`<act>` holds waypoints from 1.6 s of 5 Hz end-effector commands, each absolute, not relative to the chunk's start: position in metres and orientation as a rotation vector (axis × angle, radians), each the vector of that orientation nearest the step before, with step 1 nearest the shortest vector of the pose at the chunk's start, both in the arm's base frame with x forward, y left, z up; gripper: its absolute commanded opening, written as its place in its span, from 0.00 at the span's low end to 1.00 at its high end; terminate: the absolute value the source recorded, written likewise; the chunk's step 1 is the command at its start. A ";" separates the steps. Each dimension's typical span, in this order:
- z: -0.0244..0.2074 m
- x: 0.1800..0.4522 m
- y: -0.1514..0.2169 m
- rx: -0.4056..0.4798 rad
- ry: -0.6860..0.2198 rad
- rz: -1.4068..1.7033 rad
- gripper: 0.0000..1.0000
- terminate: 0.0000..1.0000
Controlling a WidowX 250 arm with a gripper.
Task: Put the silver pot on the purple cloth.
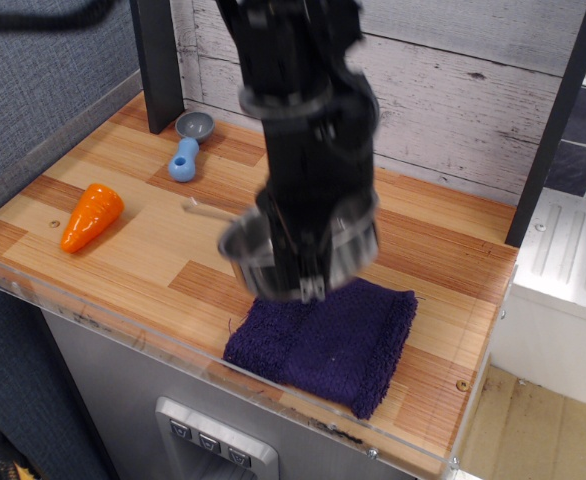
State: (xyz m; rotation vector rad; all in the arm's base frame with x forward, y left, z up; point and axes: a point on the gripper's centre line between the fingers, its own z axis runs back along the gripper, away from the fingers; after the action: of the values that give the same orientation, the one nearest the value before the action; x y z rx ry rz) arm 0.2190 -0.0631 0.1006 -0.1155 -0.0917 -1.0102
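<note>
The silver pot (248, 252) is held in the air by my gripper (308, 270), which is shut on its rim. The pot hangs over the far left part of the purple cloth (348, 340), slightly tilted. Its thin wire handle (205, 211) sticks out to the left. The arm and gripper are motion-blurred and hide most of the pot and the cloth's far edge. The cloth lies flat at the table's front right.
An orange toy carrot (90, 216) lies at the left. A small blue-grey scoop (188, 142) lies at the back left by a dark post (158, 62). The wooden table (453, 260) ends in a clear plastic front lip.
</note>
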 end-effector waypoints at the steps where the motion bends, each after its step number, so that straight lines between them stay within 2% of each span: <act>1: 0.078 0.207 -0.063 -0.104 -0.056 -1.051 0.00 0.00; 3: 0.053 0.209 -0.061 -0.108 0.004 -1.051 0.00 0.00; 4: 0.056 0.207 -0.063 -0.137 0.026 -1.060 1.00 0.00; 5: 0.085 0.205 -0.049 -0.178 -0.031 -1.000 1.00 0.00; 6: 0.115 0.206 0.000 -0.157 -0.063 -0.752 1.00 0.00; 7: 0.136 0.207 0.046 -0.097 -0.092 -0.505 1.00 0.00; 8: 0.141 0.201 0.093 -0.058 -0.120 -0.283 1.00 0.00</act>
State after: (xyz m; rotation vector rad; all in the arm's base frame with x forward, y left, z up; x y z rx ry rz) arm 0.2148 0.0951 0.1313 -0.0727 -0.0877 -0.2754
